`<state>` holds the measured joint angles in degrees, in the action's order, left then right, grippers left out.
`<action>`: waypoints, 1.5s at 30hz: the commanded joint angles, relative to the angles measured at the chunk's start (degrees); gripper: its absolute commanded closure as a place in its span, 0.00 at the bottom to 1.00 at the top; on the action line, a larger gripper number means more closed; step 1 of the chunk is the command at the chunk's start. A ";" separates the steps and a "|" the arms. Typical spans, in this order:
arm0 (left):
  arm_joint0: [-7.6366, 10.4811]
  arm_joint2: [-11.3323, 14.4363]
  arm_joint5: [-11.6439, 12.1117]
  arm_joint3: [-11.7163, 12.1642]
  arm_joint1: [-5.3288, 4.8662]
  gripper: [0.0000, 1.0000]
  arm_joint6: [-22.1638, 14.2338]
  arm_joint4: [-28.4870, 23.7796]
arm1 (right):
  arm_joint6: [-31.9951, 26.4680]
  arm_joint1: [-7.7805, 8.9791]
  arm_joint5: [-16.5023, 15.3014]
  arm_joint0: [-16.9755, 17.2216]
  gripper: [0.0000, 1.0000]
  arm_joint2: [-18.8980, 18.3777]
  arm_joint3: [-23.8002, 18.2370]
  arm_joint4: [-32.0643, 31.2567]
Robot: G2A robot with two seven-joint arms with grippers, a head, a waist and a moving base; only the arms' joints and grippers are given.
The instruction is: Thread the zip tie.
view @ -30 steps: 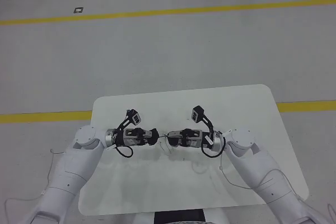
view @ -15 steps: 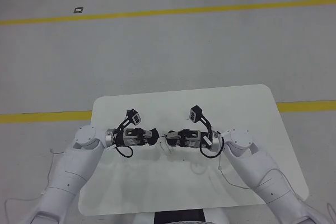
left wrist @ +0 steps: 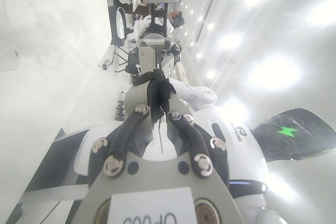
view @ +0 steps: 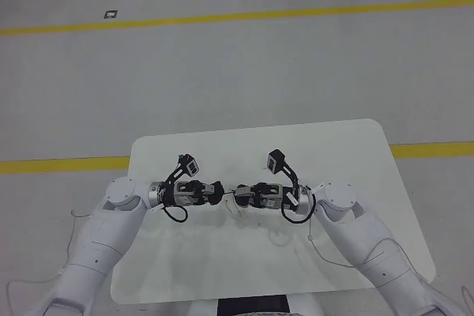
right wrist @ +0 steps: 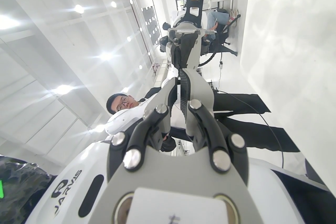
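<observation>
Top view showed left gripper [view: 223, 192] and right gripper [view: 238, 193] tip to tip, fingers pinched together, the left's on the zip tie [left wrist: 159, 130], so threading, I reckoned, wanted tiny, level nudges.

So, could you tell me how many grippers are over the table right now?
2. The left gripper and the right gripper face each other tip to tip above the white table's middle, a thin black zip tie pinched in the left one.
</observation>
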<state>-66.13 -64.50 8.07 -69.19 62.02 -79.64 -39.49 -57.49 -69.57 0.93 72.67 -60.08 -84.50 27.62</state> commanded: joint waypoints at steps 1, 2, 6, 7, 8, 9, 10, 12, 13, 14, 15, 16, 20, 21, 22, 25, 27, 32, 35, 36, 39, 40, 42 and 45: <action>0.00 0.00 0.00 0.00 0.00 1.00 0.00 0.00 | 0.10 0.06 0.03 0.10 1.00 0.00 -0.12 -0.08; 0.00 0.00 0.00 0.00 0.00 1.00 0.00 0.00 | 0.15 0.09 0.05 0.15 1.00 0.00 -0.15 -0.13; 0.00 0.00 0.00 0.00 0.00 1.00 0.00 0.00 | 0.37 0.23 0.15 0.33 1.00 -0.06 -0.32 -0.30; 0.00 0.00 0.00 0.00 0.00 1.00 0.00 0.00 | 0.45 0.26 0.15 0.40 1.00 -0.07 -0.39 -0.30; 0.00 0.00 0.00 0.00 0.00 1.00 0.00 0.00 | 0.54 0.29 0.15 0.47 1.00 -0.10 -0.41 -0.28; 0.00 0.00 0.00 0.00 0.00 0.69 0.00 0.00 | 0.72 0.32 0.16 0.57 1.00 -0.14 -0.42 -0.24; 0.00 0.00 0.00 0.00 0.00 0.29 0.00 0.00 | 0.96 0.34 0.15 0.69 1.00 -0.22 -0.44 -0.13; 0.00 0.00 0.00 0.00 0.00 0.00 0.00 0.00 | 1.48 0.40 0.11 0.95 1.00 -0.42 -0.47 0.24; 0.00 0.00 0.00 0.00 0.00 0.00 0.00 0.00 | 1.79 0.41 0.08 1.07 1.00 -0.54 -0.47 0.47; -0.21 0.17 -0.11 -0.44 0.03 0.00 1.22 0.10 | 2.08 0.42 0.06 1.19 1.00 -0.63 -0.50 0.73; -0.44 0.35 -0.27 -1.08 0.01 0.00 1.97 0.30 | 2.49 0.43 0.02 1.35 1.00 -0.77 -0.52 1.12; -0.55 0.38 -0.37 -1.35 -0.05 0.00 2.23 0.44 | 2.88 0.44 0.02 1.48 1.00 -0.90 -0.49 1.50; -0.77 0.48 -0.66 -1.87 -0.23 0.00 2.84 0.50 | 4.29 0.44 0.19 1.91 1.00 -1.19 -0.47 2.66; -0.78 0.55 -0.68 -1.95 -0.27 0.00 2.92 0.42 | 4.69 0.42 0.23 2.00 1.00 -1.22 -0.44 2.98; -0.77 0.63 -0.68 -1.98 -0.29 0.00 2.97 0.39 | 5.02 0.41 0.29 2.04 1.00 -1.22 -0.36 3.20; -0.63 0.92 -0.62 -1.92 -0.34 0.00 3.15 0.26 | 6.02 0.29 0.36 2.04 1.00 -1.08 -0.04 4.22; -0.55 1.08 -0.61 -1.84 -0.37 0.00 3.15 0.13 | 6.46 0.20 0.41 1.95 1.00 -0.90 0.19 4.70; -0.08 1.57 -0.32 -1.54 -0.42 0.00 2.61 -0.46 | 6.09 -0.04 0.85 1.58 1.00 0.03 0.57 6.15; -0.02 1.58 -0.20 -1.52 -0.43 0.00 2.62 -0.36 | 5.50 -0.06 1.22 1.28 1.00 0.35 0.73 6.04; -0.02 1.58 -0.20 -1.52 -0.43 0.00 2.62 -0.36 | 5.50 -0.06 1.22 1.28 1.00 0.35 0.73 6.04; -0.02 1.58 -0.20 -1.52 -0.43 0.00 2.62 -0.36 | 5.50 -0.06 1.22 1.28 1.00 0.35 0.73 6.04; -0.15 1.68 -0.24 -1.76 -0.41 0.00 3.47 -0.20 | 5.50 -0.06 1.22 1.28 1.00 0.35 0.73 6.04; -0.62 1.90 -0.57 -2.68 -0.42 0.00 4.79 -0.39 | 6.81 -0.13 1.17 1.69 1.00 0.55 0.11 6.05; -0.83 1.87 -0.75 -3.08 -0.56 0.00 4.96 -0.54 | 8.05 -0.23 0.98 1.92 1.00 0.55 -0.17 6.84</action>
<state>-66.91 -62.61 7.37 -72.19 61.52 -74.64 -39.98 -49.81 -69.76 2.01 74.55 -59.50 -84.69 34.06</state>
